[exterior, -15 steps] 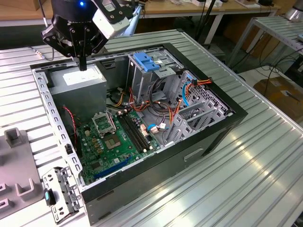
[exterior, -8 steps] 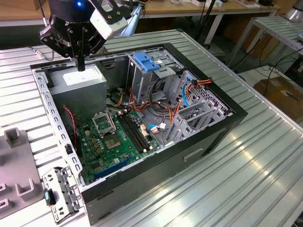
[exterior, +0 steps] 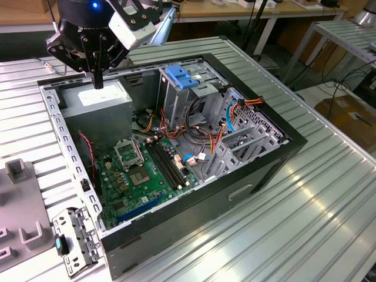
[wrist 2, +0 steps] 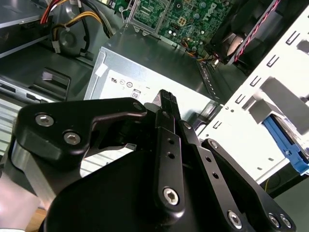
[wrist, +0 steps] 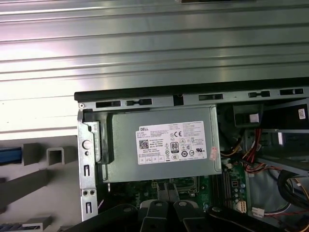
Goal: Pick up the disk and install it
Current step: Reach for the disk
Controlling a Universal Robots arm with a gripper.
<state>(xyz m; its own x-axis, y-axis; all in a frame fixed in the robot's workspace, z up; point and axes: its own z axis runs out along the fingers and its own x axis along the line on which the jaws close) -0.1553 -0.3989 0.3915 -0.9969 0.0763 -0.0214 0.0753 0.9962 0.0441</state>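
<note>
My gripper (exterior: 98,79) hangs over the back left corner of the open computer case (exterior: 258,170), just above the grey power supply (exterior: 97,97). Its fingers stand together with nothing between them, and in the second wrist view the fingertips (wrist 2: 167,99) point at the power supply's white label (wrist 2: 130,87). A bright blue rail that looks like the edge of the disk (wrist 2: 286,142) lies outside the case beside a grey fixture block (wrist 2: 275,104). In the first wrist view the same blue edge (wrist: 9,155) sits next to the grey blocks (wrist: 55,155).
Inside the case are the green motherboard (exterior: 147,170), a metal drive cage with a pale-blue latch plate (exterior: 179,76) on top, and orange and blue cables (exterior: 235,114). A loose metal bracket (exterior: 73,238) lies on the ribbed table (exterior: 317,223) on the exterior view's left.
</note>
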